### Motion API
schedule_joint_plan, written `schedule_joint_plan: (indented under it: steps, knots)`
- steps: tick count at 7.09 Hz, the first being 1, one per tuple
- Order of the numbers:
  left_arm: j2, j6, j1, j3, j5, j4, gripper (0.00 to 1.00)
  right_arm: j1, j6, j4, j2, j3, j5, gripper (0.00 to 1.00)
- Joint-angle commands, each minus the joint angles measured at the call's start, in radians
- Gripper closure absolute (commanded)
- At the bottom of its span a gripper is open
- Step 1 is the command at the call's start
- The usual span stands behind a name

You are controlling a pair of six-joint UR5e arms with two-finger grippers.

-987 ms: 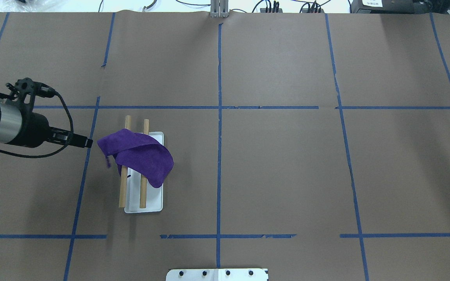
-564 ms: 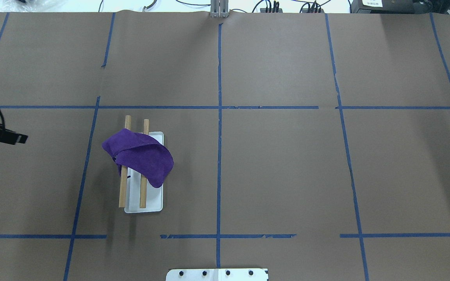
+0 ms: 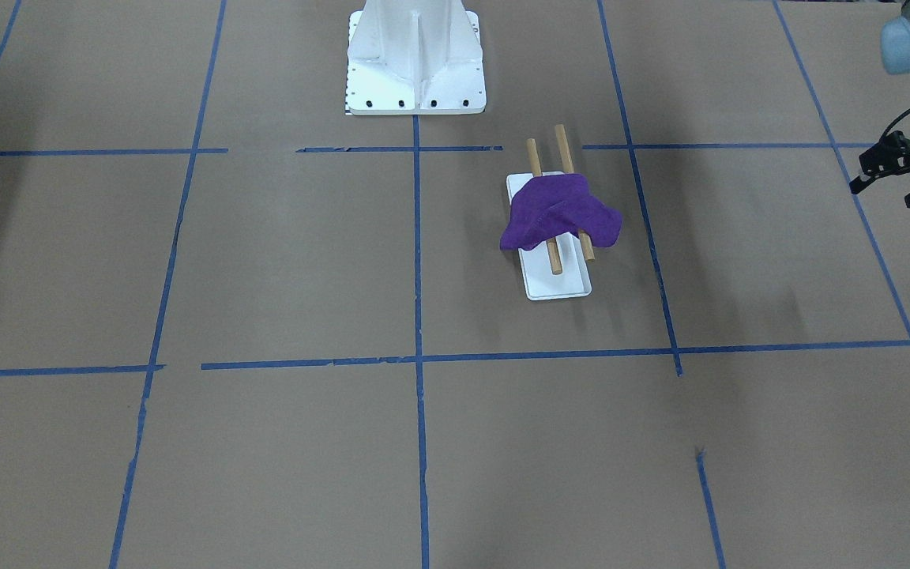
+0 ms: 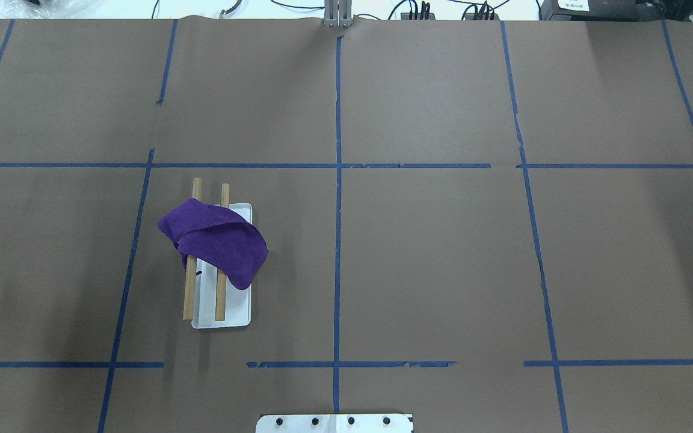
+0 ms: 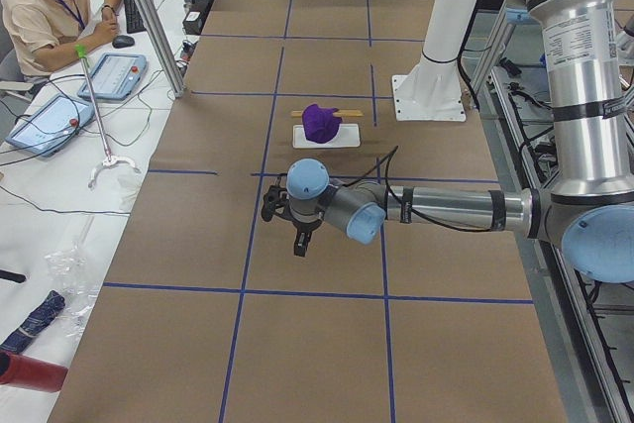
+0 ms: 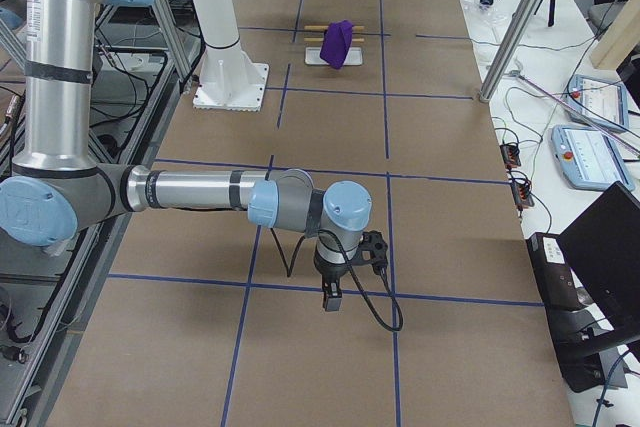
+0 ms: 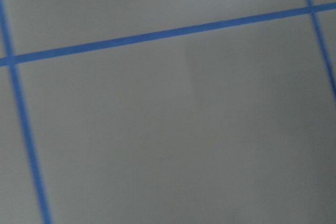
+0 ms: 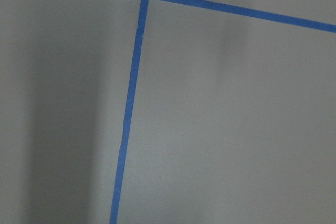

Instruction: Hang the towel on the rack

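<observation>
Now the purple towel (image 4: pixel 217 243) drapes the rack (image 4: pixel 221 300) over its white tray (image 4: pixel 238 310); left claw (image 5: pixel 299 247), right claw (image 6: pixel 331 299): cannot tell

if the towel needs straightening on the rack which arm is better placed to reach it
Left, probably. The rack with the towel draped over it stands in the table's left half, and the left gripper hangs off that same side. The right gripper is near the opposite end, a long reach across.

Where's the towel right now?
In the overhead view the purple towel is in the left half, draped across both dowels of the rack, a little left of the centre tape line.
</observation>
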Motion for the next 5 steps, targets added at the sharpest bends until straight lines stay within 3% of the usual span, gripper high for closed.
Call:
schedule_joint_plan:
  steps: [1,3,5]
  knots:
    - [0.005,0.272,-0.090,0.017,0.017,0.272,0.00,0.001,0.021,0.000,0.005,-0.002,0.006,0.00]
    - [-0.004,0.413,-0.222,0.006,0.064,0.420,0.00,0.001,0.023,0.001,0.010,-0.001,0.006,0.00]
    - [-0.014,0.410,-0.287,-0.008,0.066,0.425,0.00,0.001,0.023,0.000,0.013,0.001,0.006,0.00]
